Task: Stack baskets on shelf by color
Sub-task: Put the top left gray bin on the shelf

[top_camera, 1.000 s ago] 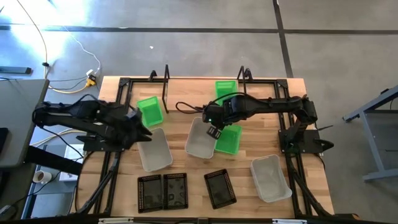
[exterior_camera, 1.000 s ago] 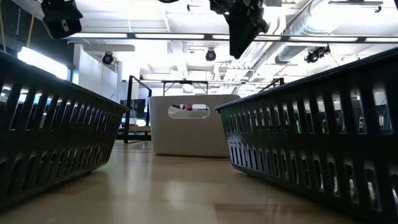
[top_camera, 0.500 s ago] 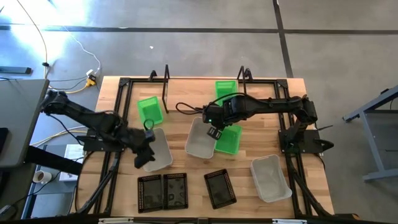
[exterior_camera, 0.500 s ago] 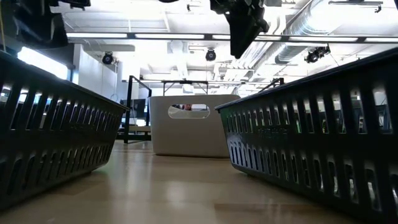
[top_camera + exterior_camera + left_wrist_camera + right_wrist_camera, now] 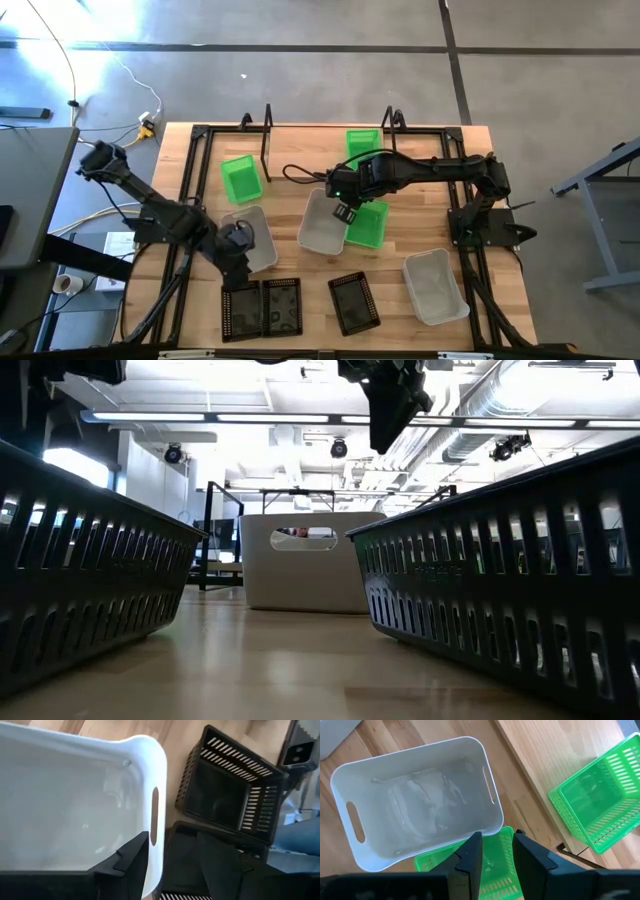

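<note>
Baskets (image 5: 361, 223) green, whitish, black perforated

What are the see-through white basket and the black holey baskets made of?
The whitish basket looks like smooth, slightly cloudy plastic: light glows through its rounded wall and moulded handle slot. The black basket looks like stiffer matte plastic, with neat rows of moulded slits in its sides. The table under them looks like pale wood with visible grain.
</note>
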